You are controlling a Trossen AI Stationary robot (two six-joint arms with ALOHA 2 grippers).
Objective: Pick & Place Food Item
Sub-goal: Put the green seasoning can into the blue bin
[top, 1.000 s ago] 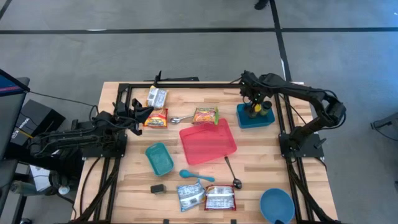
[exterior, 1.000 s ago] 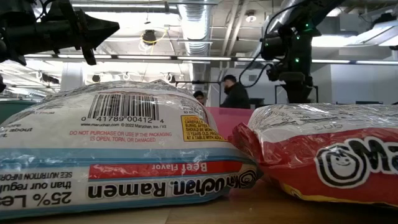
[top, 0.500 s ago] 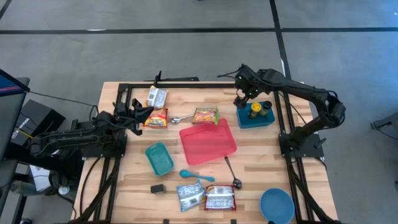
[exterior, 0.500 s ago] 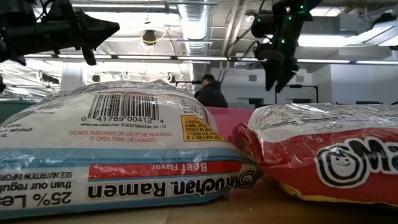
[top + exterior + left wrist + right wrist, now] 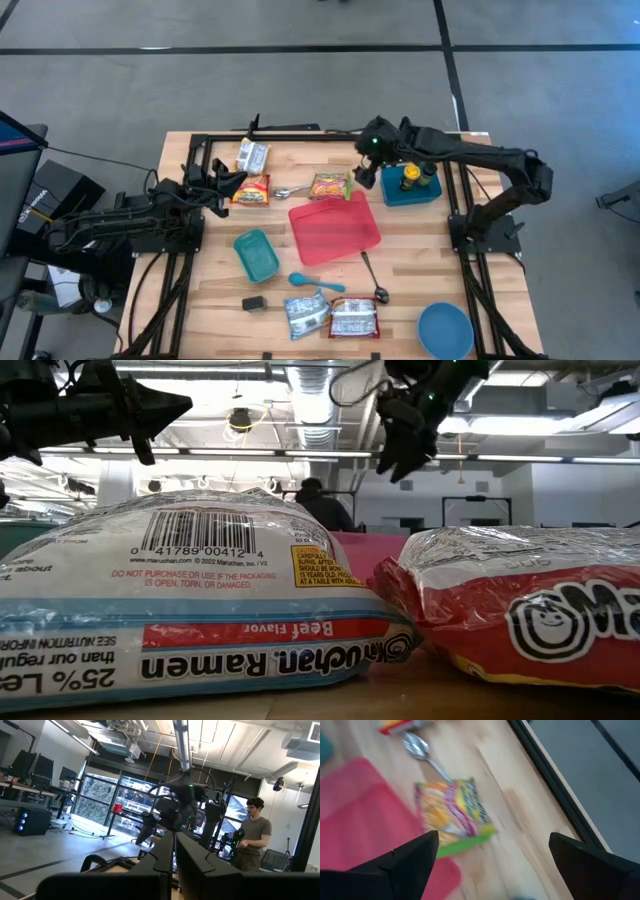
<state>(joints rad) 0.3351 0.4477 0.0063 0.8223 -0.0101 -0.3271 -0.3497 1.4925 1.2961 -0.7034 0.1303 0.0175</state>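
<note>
1. Jaws on the right gripper are being held wide open and empty; they are being carried away from the blue tub of bottles toward the green-edged noodle packet.
2. That packet is lying flat on the bench, just beside the red tray; a pick is judged to be starting.
3. A second ago, the gripper was being held over the tub.
4. Closed and idle, the left gripper is being kept by the red packet.
</note>
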